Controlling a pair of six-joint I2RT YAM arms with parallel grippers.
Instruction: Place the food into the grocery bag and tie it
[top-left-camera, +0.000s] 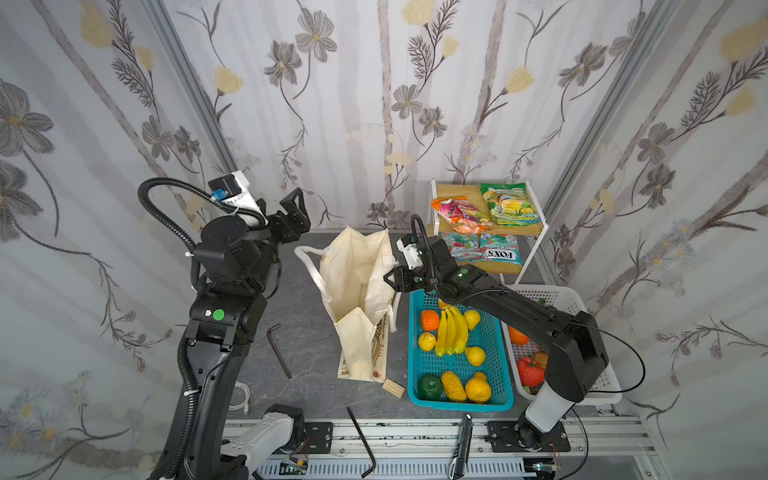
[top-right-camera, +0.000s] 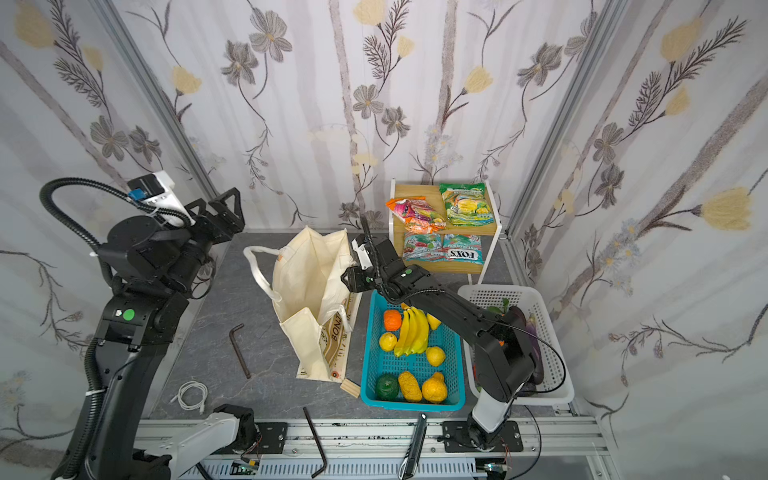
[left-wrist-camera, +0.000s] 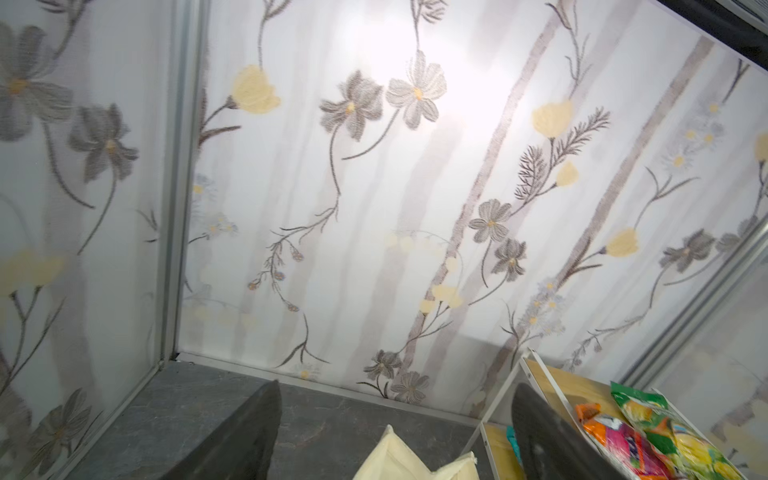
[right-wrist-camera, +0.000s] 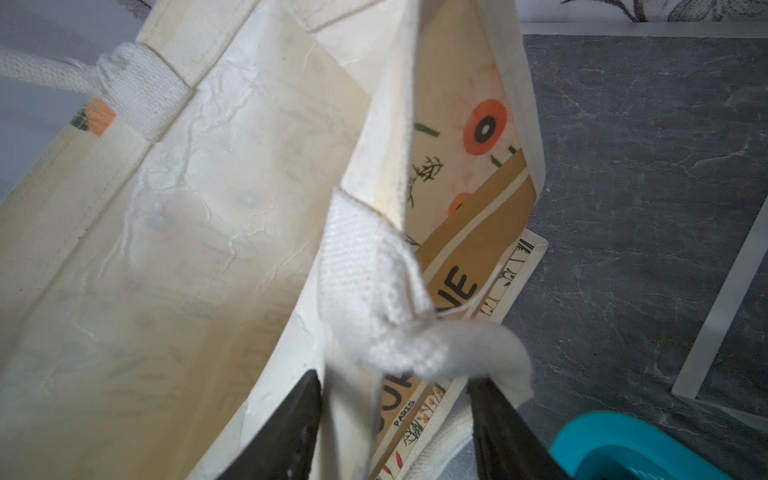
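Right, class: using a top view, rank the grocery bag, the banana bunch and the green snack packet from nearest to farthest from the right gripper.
1. grocery bag: the right gripper is at its rim.
2. banana bunch: in the teal basket, toward the front.
3. green snack packet: on the wooden shelf, back right.

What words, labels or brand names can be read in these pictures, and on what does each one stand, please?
"FOX'S", upside down in both top views: teal-red packet.
"BON...", rest folded away: tan band of the grocery bag.
"PARIS", small: pale strip below that band, right wrist view.
Print on the orange packet and the green packet: too blurred to read.
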